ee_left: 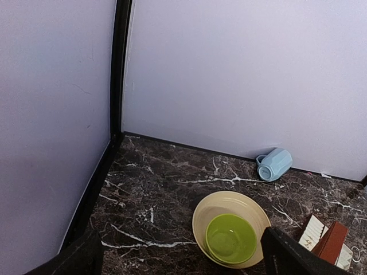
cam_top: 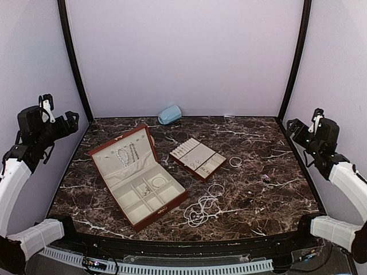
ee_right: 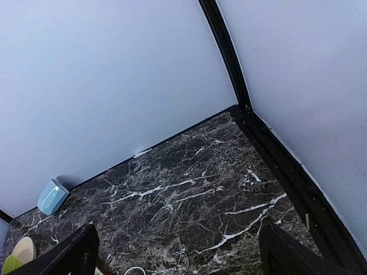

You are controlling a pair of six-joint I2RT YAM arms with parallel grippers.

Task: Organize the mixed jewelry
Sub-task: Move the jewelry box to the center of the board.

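Note:
The mixed jewelry lies mid-table in the top view. A tangle of pearl-like bead strands (cam_top: 200, 209) sits near the front, a thin bangle (cam_top: 235, 162) lies to the right, and a tiny piece (cam_top: 265, 178) lies further right. More strands (cam_top: 123, 154) hang in the lid of the open reddish-brown case (cam_top: 98, 153), and a bangle (cam_top: 159, 182) rests in one compartment. Small pieces dot a flat cream tray (cam_top: 215, 166). My left gripper (cam_top: 70, 121) (ee_left: 180, 252) and right gripper (cam_top: 291, 127) (ee_right: 178, 246) are raised at the side walls, both open and empty.
A pale blue mug (cam_top: 169, 114) (ee_left: 274, 164) (ee_right: 51, 196) lies on its side at the back wall. The left wrist view shows a cream plate (ee_left: 229, 206) holding a green bowl (ee_left: 231, 238). Black frame posts (cam_top: 74, 63) stand in the back corners.

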